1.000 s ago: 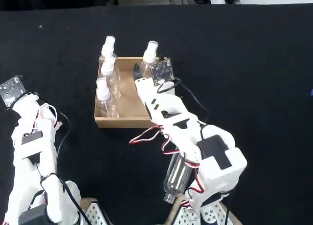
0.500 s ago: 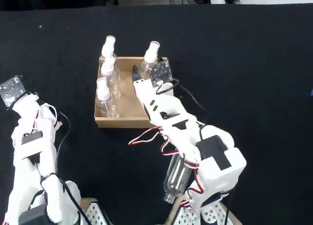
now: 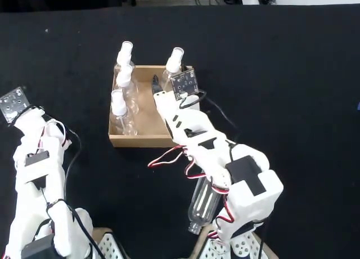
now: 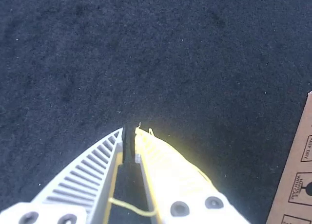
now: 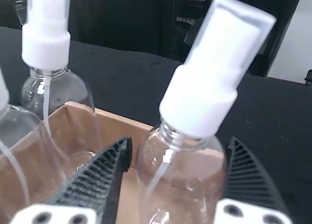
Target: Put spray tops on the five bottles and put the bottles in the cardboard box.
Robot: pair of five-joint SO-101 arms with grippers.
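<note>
Right gripper (image 5: 178, 146): jaws apart, straddling capped bottle (image 5: 185, 177) standing in 1 o'clock corner of cardboard box (image 3: 140, 139). Left gripper (image 4: 129, 130): fingers together, over black table (image 3: 292, 73), box's 8 o'clock, well off its edge. Fifth bottle (image 3: 203, 204) lying at box's 5 o'clock.

Four clear bottles (image 3: 129, 90) with white spray tops (image 3: 118, 104) stand upright in the cardboard box (image 3: 143, 139); a fifth bottle (image 3: 203, 202) lies well outside it.
</note>
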